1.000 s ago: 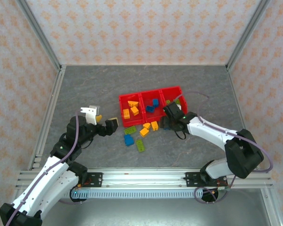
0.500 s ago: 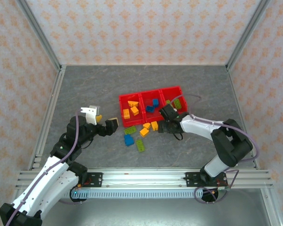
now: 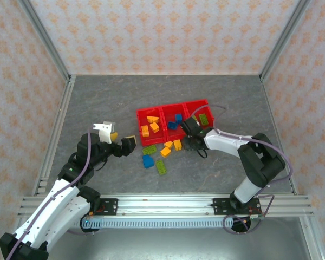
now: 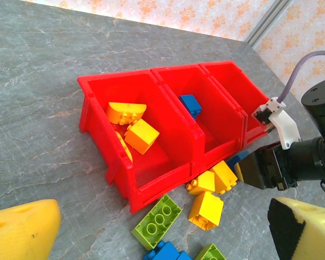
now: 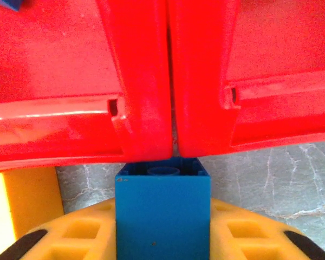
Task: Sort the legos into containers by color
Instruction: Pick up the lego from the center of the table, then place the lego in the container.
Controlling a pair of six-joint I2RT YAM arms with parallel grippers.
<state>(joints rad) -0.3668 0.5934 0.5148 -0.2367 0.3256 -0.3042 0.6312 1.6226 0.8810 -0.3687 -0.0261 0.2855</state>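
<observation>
With the right tool (image 3: pixel 189 138) clenched on a blue brick (image 5: pixel 162 216), low against the red bins (image 5: pixel 143 81) just ahead, the next move is probably lifting it over into the middle bin; the left tool (image 3: pixel 122 139) hangs released.

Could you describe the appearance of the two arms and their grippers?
Both the left arm and right arm have white links, black joints and a thin lilac cable. The left gripper and right gripper have yellow fingers with black pads.
</observation>
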